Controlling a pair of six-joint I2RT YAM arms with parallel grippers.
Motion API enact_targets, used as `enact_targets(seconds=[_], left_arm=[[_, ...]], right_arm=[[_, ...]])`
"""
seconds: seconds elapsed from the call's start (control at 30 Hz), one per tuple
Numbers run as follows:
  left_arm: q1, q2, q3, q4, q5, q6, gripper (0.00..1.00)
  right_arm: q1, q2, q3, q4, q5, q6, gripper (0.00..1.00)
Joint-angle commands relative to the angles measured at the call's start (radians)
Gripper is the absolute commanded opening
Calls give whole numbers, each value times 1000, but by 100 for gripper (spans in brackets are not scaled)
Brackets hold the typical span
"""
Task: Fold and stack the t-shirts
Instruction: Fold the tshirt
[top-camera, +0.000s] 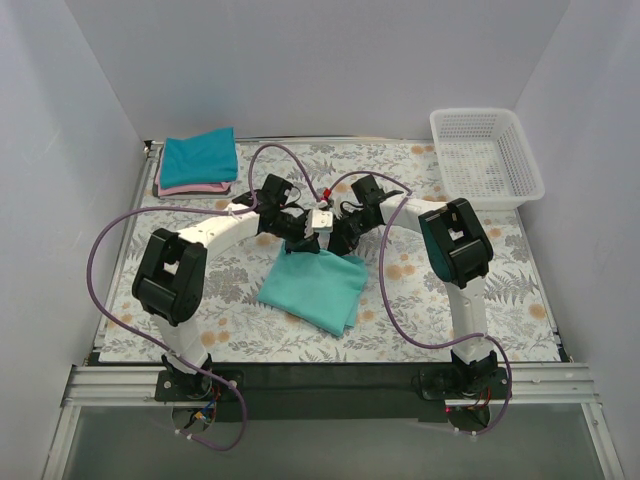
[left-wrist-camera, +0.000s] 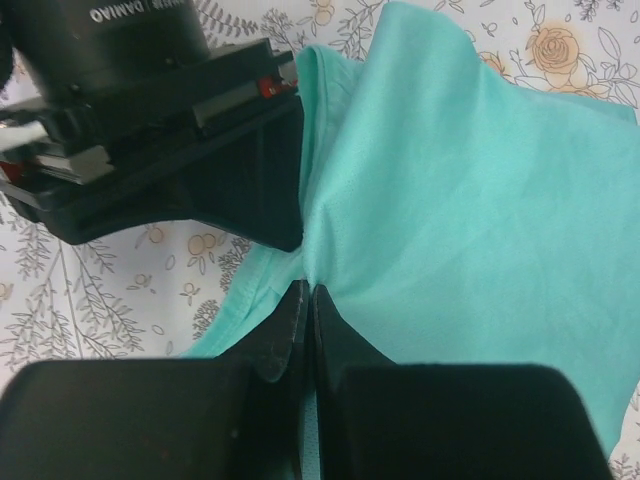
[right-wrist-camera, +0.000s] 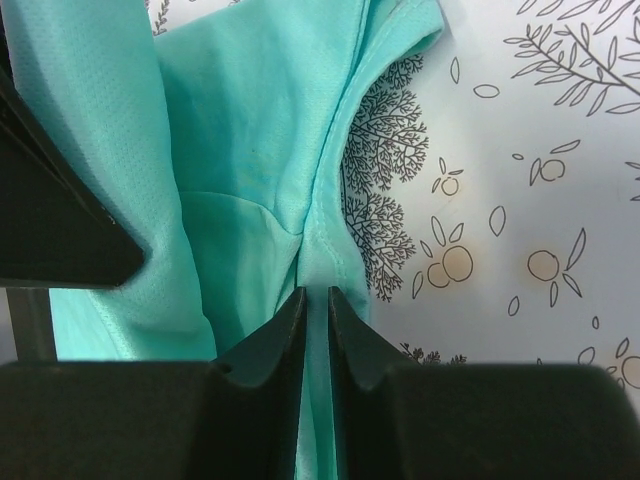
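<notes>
A sea-green teal t-shirt (top-camera: 316, 289) lies partly folded at the table's middle. My left gripper (top-camera: 297, 243) is shut on its far left edge; the left wrist view shows the cloth (left-wrist-camera: 470, 190) pinched between the closed fingers (left-wrist-camera: 308, 292). My right gripper (top-camera: 337, 245) is shut on the far right edge; the right wrist view shows a fold of cloth (right-wrist-camera: 260, 150) between the fingers (right-wrist-camera: 318, 295). The two grippers sit close together, holding the far edge lifted. A darker teal-blue t-shirt (top-camera: 198, 157) lies folded on a pink t-shirt (top-camera: 190, 188) at the far left corner.
A white plastic mesh basket (top-camera: 486, 155) stands at the far right corner. The floral tablecloth (top-camera: 500, 290) covers the table. Purple cables (top-camera: 110, 250) loop beside both arms. White walls close in the left, right and back sides.
</notes>
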Motion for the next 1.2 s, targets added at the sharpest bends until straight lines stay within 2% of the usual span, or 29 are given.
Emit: enact_targets(seconds=[0.0, 0.37, 0.53, 0.77, 0.83, 0.87, 0.9, 0.97, 1.0, 1.03, 1.07, 1.17], left_arm=[[11, -45, 34, 52, 9, -12, 0], [45, -14, 25, 193, 15, -29, 0], [46, 35, 19, 221, 9, -32, 0], [46, 61, 6, 236, -6, -12, 0], [46, 72, 8, 248, -14, -18, 1], [46, 75, 11, 259, -31, -33, 5], [46, 81, 16, 268, -40, -55, 17], [48, 98, 49, 279, -58, -116, 26], [57, 99, 63, 282, -66, -142, 36], [63, 101, 77, 291, -71, -224, 41], [77, 101, 115, 291, -74, -266, 45], [109, 84, 161, 287, -75, -459, 46]], right_arm=[[-4, 22, -15, 6, -13, -27, 19], [-15, 27, -12, 5, -39, -38, 19], [-27, 21, 20, 5, -4, -43, 20], [-73, -7, 120, -14, 160, -52, 29], [-94, -14, 147, -29, 185, -52, 35], [-102, -24, 179, -37, 200, -53, 36], [-113, -30, 190, -52, 208, -52, 39], [-140, -56, 222, -73, 208, -49, 40], [-148, -68, 227, -89, 205, -49, 42], [-165, -80, 229, -112, 202, -50, 42], [-171, -112, 221, -121, 197, -50, 43], [-188, -189, 191, -139, 171, -47, 43]])
